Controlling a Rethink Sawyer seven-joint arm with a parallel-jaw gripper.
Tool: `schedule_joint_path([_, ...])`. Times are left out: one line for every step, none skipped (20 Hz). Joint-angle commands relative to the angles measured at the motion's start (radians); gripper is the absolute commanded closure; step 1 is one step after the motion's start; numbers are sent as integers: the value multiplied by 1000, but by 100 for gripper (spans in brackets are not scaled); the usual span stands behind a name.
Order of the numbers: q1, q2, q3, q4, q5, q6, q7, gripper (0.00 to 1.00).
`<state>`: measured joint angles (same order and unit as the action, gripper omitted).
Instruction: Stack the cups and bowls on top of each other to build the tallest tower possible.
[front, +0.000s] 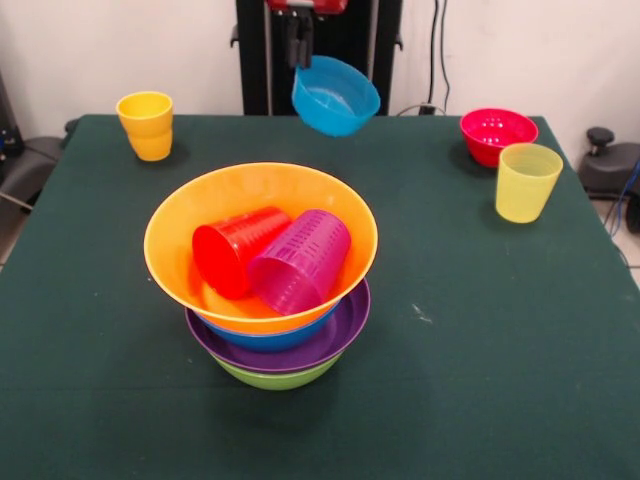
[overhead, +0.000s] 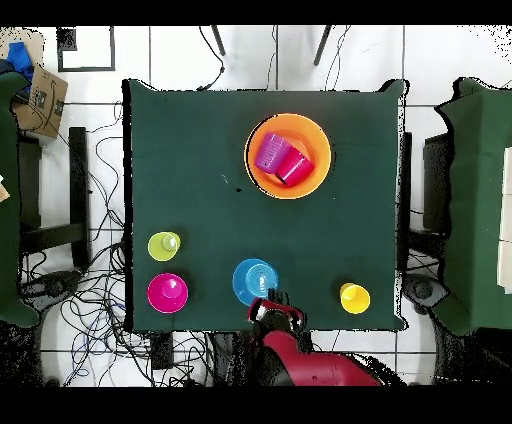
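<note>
My gripper (front: 298, 55) hangs at the table's far edge, shut on the rim of the small translucent blue bowl (front: 336, 97), which hangs tilted above the table. It also shows in the overhead view (overhead: 254, 281) beside the gripper (overhead: 272, 301). The tower stands mid-table: green bowl (front: 280, 379) at the bottom, then purple bowl (front: 345, 330), blue bowl (front: 268, 339) and wide orange bowl (front: 175, 255) on top. A red cup (front: 235, 250) and a purple cup (front: 300, 262) lie on their sides inside the orange bowl (overhead: 316, 172).
An orange-yellow cup (front: 146, 125) stands at the far left of the green table (front: 480, 330). A red-pink small bowl (front: 497, 135) and a pale yellow cup (front: 527, 181) stand at the far right. Cables and black stands surround the table.
</note>
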<state>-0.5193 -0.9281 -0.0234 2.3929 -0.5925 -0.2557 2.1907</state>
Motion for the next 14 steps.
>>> schedule_joint_path([-80, -222, 300, 137, 11, 190, 48, 100])
schedule_joint_path([-84, -227, 302, 147, 7, 186, 49, 100])
schedule_joint_path([-89, -235, 311, 155, 10, 189, 50, 100])
schedule_joint_path([-94, -244, 319, 163, 13, 192, 50, 100])
schedule_joint_path([-96, -254, 325, 171, 18, 195, 52, 100])
schedule_joint_path([-102, -264, 340, 177, 27, 202, 52, 100])
schedule_joint_path([-110, -272, 354, 180, 32, 208, 50, 100])
schedule_joint_path([-127, -278, 387, 180, 45, 220, 47, 100])
schedule_joint_path([-152, -290, 432, 184, 63, 235, 41, 100])
schedule_joint_path([-181, -306, 480, 190, 84, 253, 31, 100])
schedule_joint_path([-216, -331, 541, 201, 117, 276, 15, 100])
schedule_joint_path([-255, -355, 612, 205, 163, 308, -9, 100])
schedule_joint_path([-288, -378, 668, 207, 201, 332, -36, 100])
schedule_joint_path([-318, -388, 716, 197, 237, 360, -66, 100])
